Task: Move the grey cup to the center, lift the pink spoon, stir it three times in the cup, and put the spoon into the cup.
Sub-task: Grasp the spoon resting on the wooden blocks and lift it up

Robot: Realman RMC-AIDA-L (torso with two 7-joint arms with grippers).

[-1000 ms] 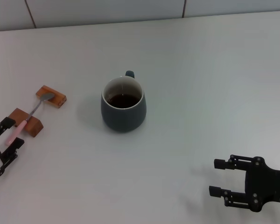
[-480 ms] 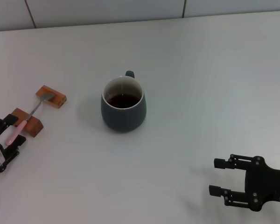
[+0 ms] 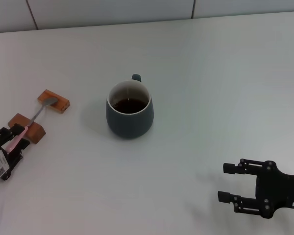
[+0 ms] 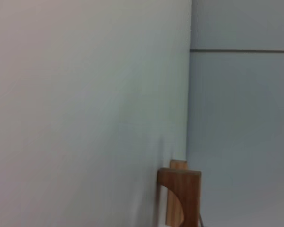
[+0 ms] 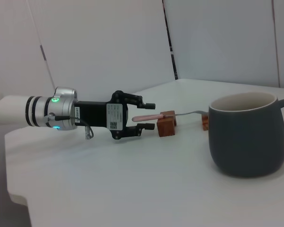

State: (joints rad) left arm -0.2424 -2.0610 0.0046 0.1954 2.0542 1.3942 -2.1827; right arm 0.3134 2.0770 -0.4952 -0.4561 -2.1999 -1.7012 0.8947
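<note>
On the white table (image 3: 210, 73) you see the cup (image 3: 130, 115) standing upright near the middle of the head view, its small handle at 12 o'clock and dark liquid inside the pale interior. At about 9 o'clock from the cup, well apart from it, the spoon (image 3: 30, 122) lies bridged across two wooden blocks: its metal bowl rests on the far block (image 3: 54, 101) and its pink handle crosses the near block (image 3: 27, 128), running toward 7 o'clock. The left gripper (image 3: 14, 139) sits at the table's left edge, at 8 o'clock from the cup, with its fingers spread open on either side of the pink handle's free end; in the right wrist view you can see the left gripper (image 5: 149, 116) held level, one finger above and one below the pink handle, with a gap at each finger, so nothing is clamped. That same view shows the spoon (image 5: 154, 116) lying roughly level on the near block (image 5: 166, 123), its metal neck reaching toward the far block (image 5: 205, 122), which is partly hidden behind the cup (image 5: 246, 135). The left wrist view shows bare table, wall panels and both wooden blocks (image 4: 180, 196), one behind the other. The right gripper (image 3: 228, 182) hovers at 5 o'clock from the cup, well apart from it, fingers open and pointing toward 9 o'clock, holding nothing.
</note>
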